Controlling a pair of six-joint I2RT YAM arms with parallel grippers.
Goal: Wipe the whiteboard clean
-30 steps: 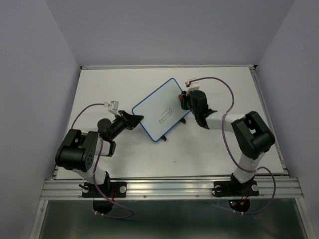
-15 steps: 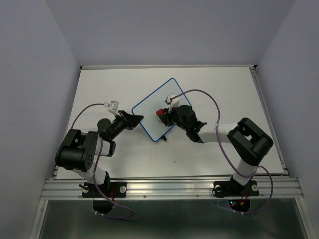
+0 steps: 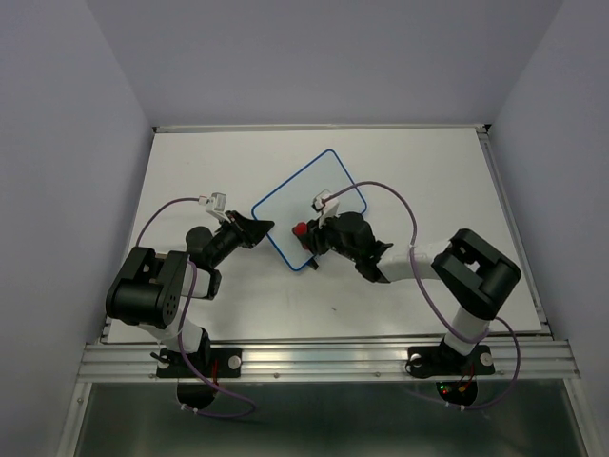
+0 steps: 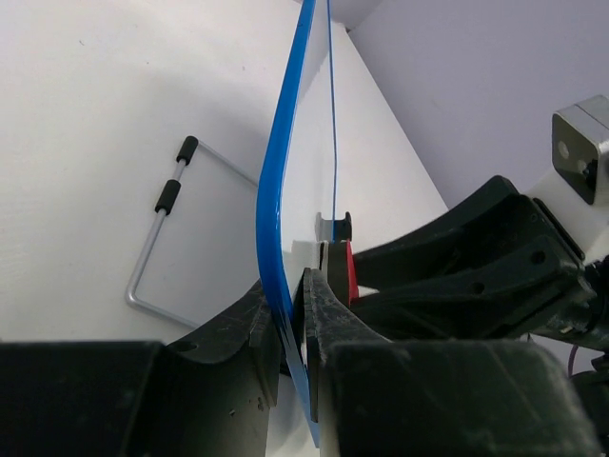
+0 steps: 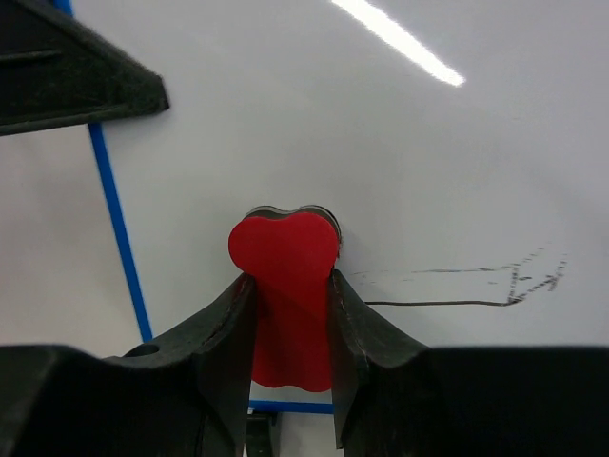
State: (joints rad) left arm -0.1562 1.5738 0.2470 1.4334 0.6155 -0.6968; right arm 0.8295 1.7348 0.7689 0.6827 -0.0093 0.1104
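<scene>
The whiteboard (image 3: 295, 205), white with a thin blue rim, lies tilted in the middle of the table. My left gripper (image 3: 259, 228) is shut on its near-left edge; in the left wrist view the blue rim (image 4: 276, 209) runs between my fingers. My right gripper (image 3: 306, 231) is shut on a red heart-shaped eraser (image 5: 285, 286) and presses it onto the board near the front rim. A partly wiped black drawing (image 5: 476, 286) lies on the board (image 5: 285, 114) to the right of the eraser. The eraser's red edge also shows in the left wrist view (image 4: 350, 276).
The board's wire stand (image 4: 157, 252) with black feet rests on the table under the board. A black foot (image 3: 312, 268) shows at the board's near corner. A grey wall surrounds the table, whose metal rail (image 3: 324, 357) runs along the front.
My right gripper has swept left and toward the front across the board with the eraser, from its right edge to near the front rim. Most of the drawing is now hidden or wiped. Left arm unmoved.
</scene>
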